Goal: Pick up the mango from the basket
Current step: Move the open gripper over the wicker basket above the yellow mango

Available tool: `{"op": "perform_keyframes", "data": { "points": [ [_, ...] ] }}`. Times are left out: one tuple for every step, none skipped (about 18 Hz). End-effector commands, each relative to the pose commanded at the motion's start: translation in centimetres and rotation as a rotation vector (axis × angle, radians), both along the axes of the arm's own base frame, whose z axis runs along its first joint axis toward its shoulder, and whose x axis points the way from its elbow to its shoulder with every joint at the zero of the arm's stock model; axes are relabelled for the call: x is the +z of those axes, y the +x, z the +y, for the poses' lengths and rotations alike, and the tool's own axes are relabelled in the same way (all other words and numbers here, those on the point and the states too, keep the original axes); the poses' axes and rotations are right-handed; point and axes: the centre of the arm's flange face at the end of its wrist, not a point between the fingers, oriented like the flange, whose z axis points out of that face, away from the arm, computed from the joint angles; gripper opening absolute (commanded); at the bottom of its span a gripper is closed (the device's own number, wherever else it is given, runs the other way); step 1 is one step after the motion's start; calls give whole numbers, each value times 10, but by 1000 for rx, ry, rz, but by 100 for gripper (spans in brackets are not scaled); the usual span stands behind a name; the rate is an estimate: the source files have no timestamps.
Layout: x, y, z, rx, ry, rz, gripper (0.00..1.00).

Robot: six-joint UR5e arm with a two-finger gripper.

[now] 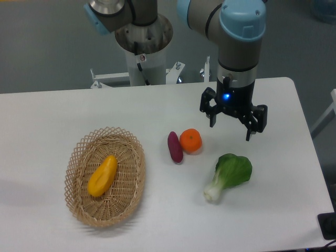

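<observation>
My claw (231, 130) hangs with its fingers apart and empty, well apart from the basket (79, 157). The mango (103, 175) lies inside the basket. I can read no writing anywhere.

Yellow-orange mango (102, 176), tan basket (79, 157)

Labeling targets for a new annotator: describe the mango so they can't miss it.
Find the oval wicker basket on the table's left side. The mango lies alone inside it: elongated, smooth, yellow-orange, unlike the small round orange outside the basket.
</observation>
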Motion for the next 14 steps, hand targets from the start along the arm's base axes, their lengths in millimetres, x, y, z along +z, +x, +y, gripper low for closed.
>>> {"op": "perform_keyframes", "data": {
  "points": [
    [-4, 3, 0, -1, 0, -6, 100],
    [-4, 4, -1, 2, -1, -7, 100],
    [-4, 5, 0, 3, -1, -5, 100],
    [-4, 8, 2, 3, -2, -9, 100],
    [-4, 10, 2, 3, -5, -15, 100],
    [-6, 13, 3, 15, -1, -24, 100],
    [-10, 16, 6, 32, 15, -47, 100],
    [-7, 23, 6, 37, 39, -62, 100],
    [-8, 31, 6, 30, 53, -74, 100],
    [-9, 37, 5, 36, 53, -81, 100],
    [-12, 42, 3, 55, 48, -86, 100],
    [-16, 47, 1, 78, 50, -98, 100],
    [-22, 57, 5, 93, 51, -119, 100],
    [-26, 69, 11, 105, 48, -130, 100]
  ]
}}
